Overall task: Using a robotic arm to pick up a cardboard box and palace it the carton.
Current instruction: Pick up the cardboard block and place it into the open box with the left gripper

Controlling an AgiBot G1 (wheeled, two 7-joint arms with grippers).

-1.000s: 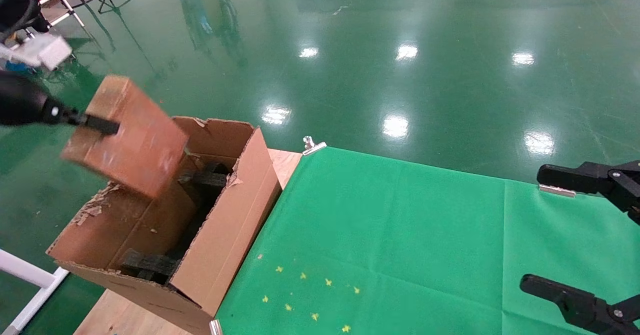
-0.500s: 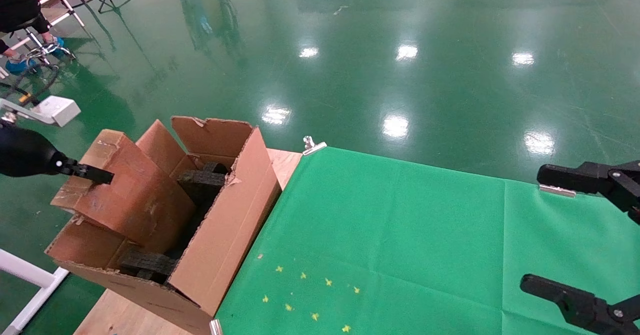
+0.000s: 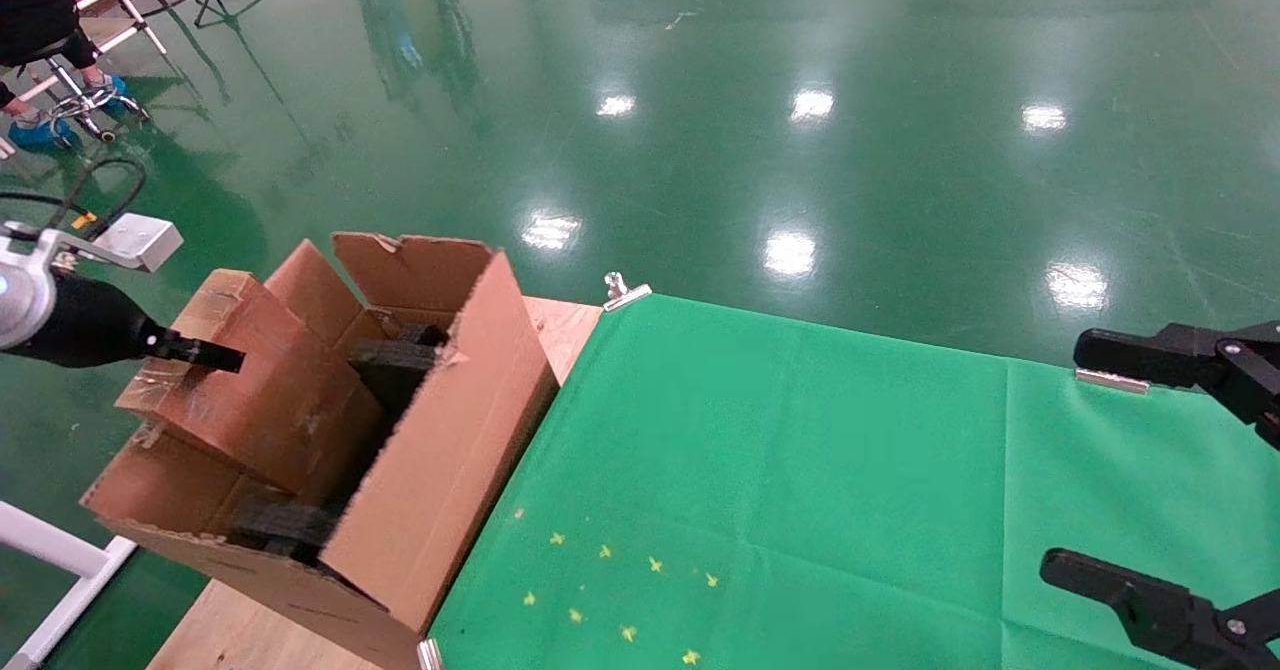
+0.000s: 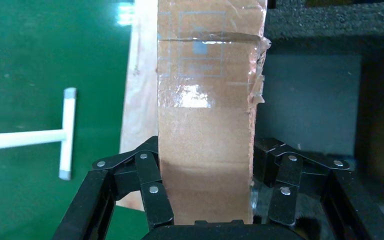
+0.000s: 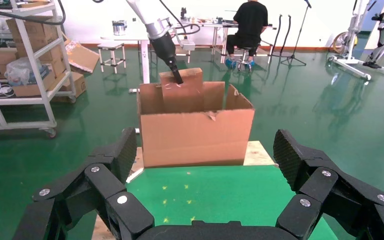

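No print can be read; the cardboard box (image 4: 207,100) perhaps bears faint outlines.

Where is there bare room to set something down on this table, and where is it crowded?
Free: the green cloth, from the large brown carton's side wall across to the idle open right pincer. Crowded: inside the carton, black foam blocks and the small taped cardboard box gripped by the left pincer.

The left gripper (image 4: 206,200) clamps the taped cardboard box (image 4: 207,115) from both sides. Black foam (image 4: 330,20) sits at one o'clock, a white pipe (image 4: 30,136) at nine.
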